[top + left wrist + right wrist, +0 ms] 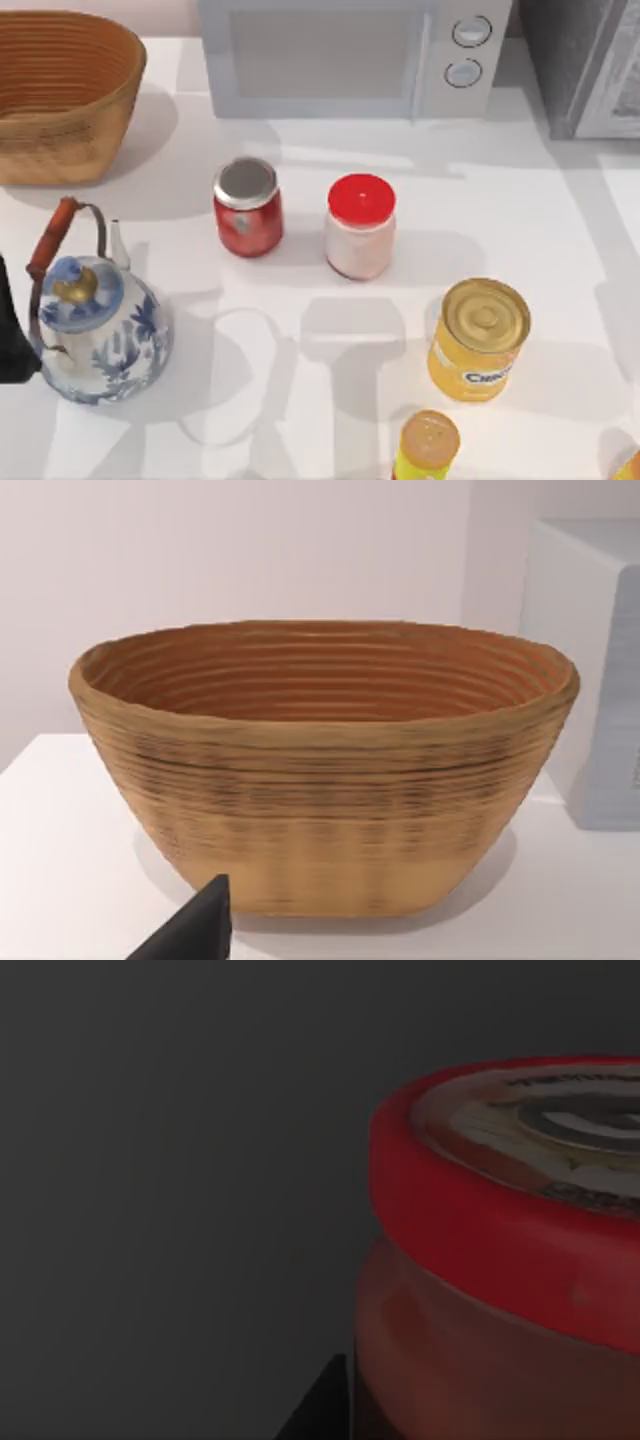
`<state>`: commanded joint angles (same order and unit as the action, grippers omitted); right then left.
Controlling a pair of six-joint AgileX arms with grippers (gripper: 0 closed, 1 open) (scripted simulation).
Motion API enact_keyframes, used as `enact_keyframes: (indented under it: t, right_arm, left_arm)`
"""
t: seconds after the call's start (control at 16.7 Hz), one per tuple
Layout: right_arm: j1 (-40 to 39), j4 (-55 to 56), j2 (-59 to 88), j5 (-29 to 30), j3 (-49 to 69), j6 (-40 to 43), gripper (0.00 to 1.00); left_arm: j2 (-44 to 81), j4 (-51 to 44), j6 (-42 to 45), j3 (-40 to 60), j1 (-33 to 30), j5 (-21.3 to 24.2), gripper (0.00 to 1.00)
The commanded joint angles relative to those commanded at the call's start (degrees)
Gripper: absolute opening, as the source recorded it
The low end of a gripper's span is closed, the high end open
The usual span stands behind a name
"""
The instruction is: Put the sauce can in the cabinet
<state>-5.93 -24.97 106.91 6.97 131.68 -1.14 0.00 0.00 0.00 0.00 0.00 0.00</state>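
Note:
The sauce can (500,1260) looms close in the dim right wrist view, with a red-rimmed printed lid and a reddish body, against a plain dark grey background. My right gripper (345,1405) is shut on it; one dark fingertip (318,1408) presses the can's side and the other is hidden behind the can. The cabinet (560,60), dark grey and speckled, stands at the table's far right corner with its pale panelled door (618,90) at the frame's edge. My left arm (10,345) is parked at the table's left edge, facing the basket (320,780).
A microwave (340,55) stands at the back. A woven basket (60,95) and a blue-and-white teapot (95,330) are on the left. In the middle are a silver-lidded red jar (247,207), a red-lidded jar (360,226), a big yellow can (478,338) and a small orange-lidded can (428,448).

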Motion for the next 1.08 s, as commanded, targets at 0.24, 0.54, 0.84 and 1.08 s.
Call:
enact_keyframes:
  t: [0.24, 0.54, 0.84, 1.08]
  right_arm:
    - [0.00, 0.00, 0.00, 0.00, 0.00, 0.00, 0.38]
    - [0.00, 0.00, 0.00, 0.00, 0.00, 0.00, 0.75]
    - [0.00, 0.00, 0.00, 0.00, 0.00, 0.00, 1.00]
    - [0.00, 0.00, 0.00, 0.00, 0.00, 0.00, 1.00]
  left_arm:
    - [0.00, 0.00, 0.00, 0.00, 0.00, 0.00, 1.00]
    - [0.00, 0.00, 0.00, 0.00, 0.00, 0.00, 1.00]
    - [0.00, 0.00, 0.00, 0.00, 0.00, 0.00, 1.00]
    - [0.00, 0.00, 0.00, 0.00, 0.00, 0.00, 1.00]
